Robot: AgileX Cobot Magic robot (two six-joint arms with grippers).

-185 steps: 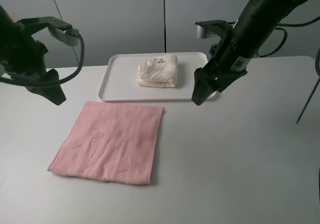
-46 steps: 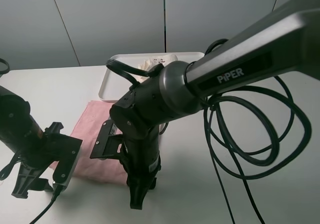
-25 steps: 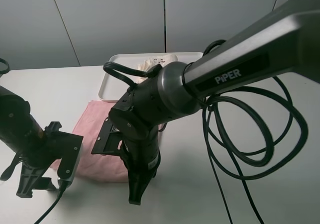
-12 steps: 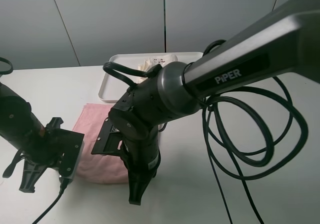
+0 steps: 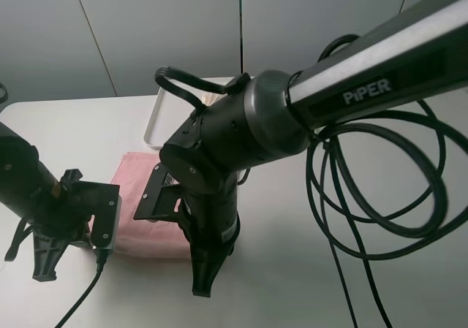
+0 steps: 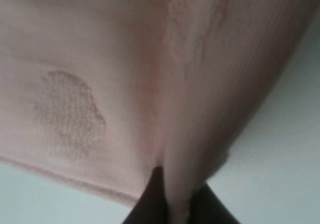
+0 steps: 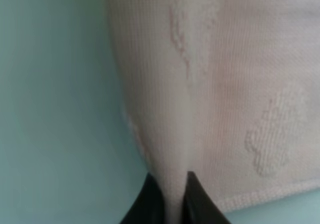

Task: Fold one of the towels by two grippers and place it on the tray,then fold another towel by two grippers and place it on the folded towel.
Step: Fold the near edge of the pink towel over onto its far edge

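Both grippers are clamping cloth: left gripper (image 6: 176,196) is pinching a raised ridge of the pink towel (image 6: 100,59) at its near edge, and right gripper (image 7: 172,191) is pinching another ridge beside a corner. Towel is lying on the white table (image 5: 73,131). Tray (image 5: 155,120) is sitting just beyond it, mostly hidden by the right arm (image 5: 241,138). Bare tabletop is spreading either side, and grey wall panels (image 5: 168,28) are closing the back.
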